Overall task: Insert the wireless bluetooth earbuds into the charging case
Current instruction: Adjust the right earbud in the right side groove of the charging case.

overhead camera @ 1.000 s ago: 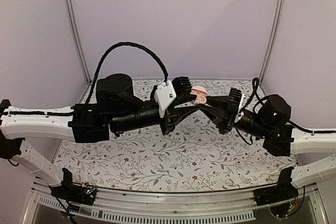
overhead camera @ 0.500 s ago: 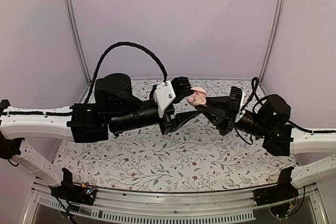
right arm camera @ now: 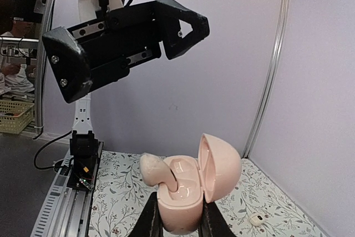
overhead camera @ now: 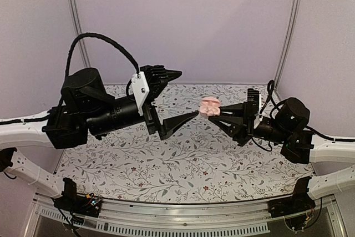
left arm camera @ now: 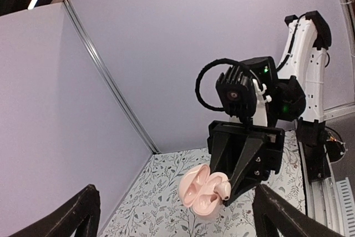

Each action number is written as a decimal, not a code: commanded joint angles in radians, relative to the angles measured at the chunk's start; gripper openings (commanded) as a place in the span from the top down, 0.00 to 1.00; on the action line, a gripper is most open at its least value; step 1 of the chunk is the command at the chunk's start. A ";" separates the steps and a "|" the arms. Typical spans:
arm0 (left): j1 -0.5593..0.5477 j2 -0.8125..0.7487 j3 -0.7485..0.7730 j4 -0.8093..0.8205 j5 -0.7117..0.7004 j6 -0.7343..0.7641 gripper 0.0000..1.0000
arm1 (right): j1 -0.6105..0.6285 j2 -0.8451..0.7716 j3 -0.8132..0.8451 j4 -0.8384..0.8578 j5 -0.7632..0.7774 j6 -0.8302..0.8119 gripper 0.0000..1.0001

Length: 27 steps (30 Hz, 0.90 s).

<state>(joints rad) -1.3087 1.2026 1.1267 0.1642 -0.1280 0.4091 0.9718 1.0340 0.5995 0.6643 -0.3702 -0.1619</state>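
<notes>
Right end effector (overhead camera: 215, 114) pinching charging case (right arm camera: 180, 206), earbud (right arm camera: 157, 171) half hidden, left end effector (overhead camera: 186, 94) spread

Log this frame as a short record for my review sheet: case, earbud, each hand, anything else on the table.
charging case: lid open, held in the air above the table
earbud: one, sticking up out of the case, not fully seated
right hand: shut on the case's base
left hand: open, empty, apart from the case
other: small pale item lying on the table, too small to identify
</notes>
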 commanded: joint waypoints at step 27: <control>-0.001 0.073 0.099 -0.267 0.208 0.060 0.00 | -0.005 0.003 0.155 -0.293 -0.389 0.054 1.00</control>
<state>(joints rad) -1.3083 1.2629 1.1973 -0.0952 0.0654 0.4637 0.9718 1.0248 0.7208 0.3992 -0.7246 -0.0956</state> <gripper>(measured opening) 0.996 0.178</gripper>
